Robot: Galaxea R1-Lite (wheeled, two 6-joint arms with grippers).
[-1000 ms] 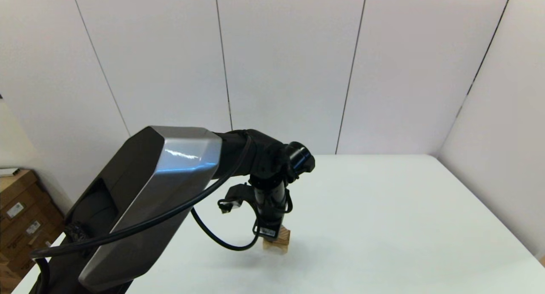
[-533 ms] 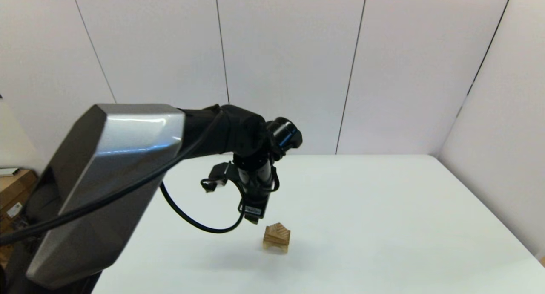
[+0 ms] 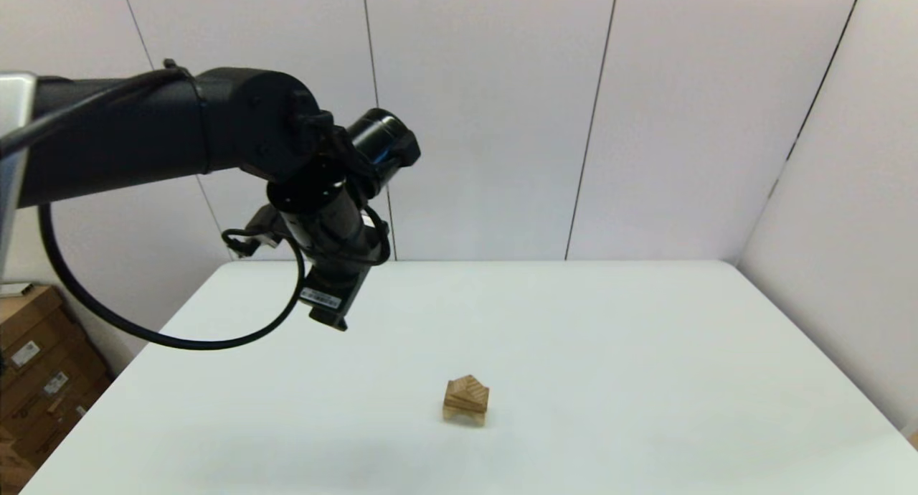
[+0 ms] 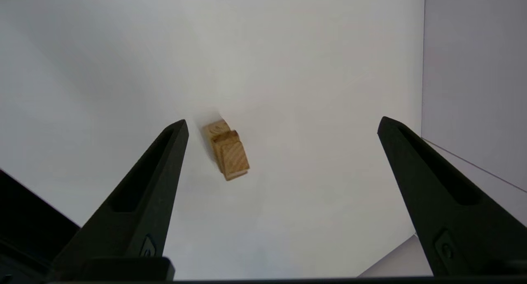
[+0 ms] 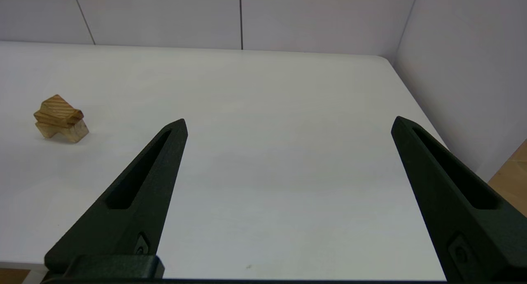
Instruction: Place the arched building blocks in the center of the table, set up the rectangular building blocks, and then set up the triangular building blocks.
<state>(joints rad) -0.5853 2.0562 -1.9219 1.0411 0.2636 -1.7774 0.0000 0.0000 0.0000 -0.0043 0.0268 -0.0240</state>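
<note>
- Small striped-grain wooden wedge, the triangular building block [image 3: 467, 392], seated as a roof atop the flat light-brown rectangular building block [image 5: 52, 117], itself on the light wooden arched building block [image 3: 464, 413]; whole stack near the middle of the large white table [image 3: 645, 380].
- Stack's long axis hard to judge; appears to point away from the left wrist camera.
- Black left gripper [image 4: 282, 129] aloft, fingers spread wide, nothing held; stack down and to its right, well apart.
- Right gripper [image 5: 288, 127] parked aloft at the table's near edge, likewise wide and empty; stack off toward its left.
- Judgement: all three steps apparently done; only withdrawal left.
</note>
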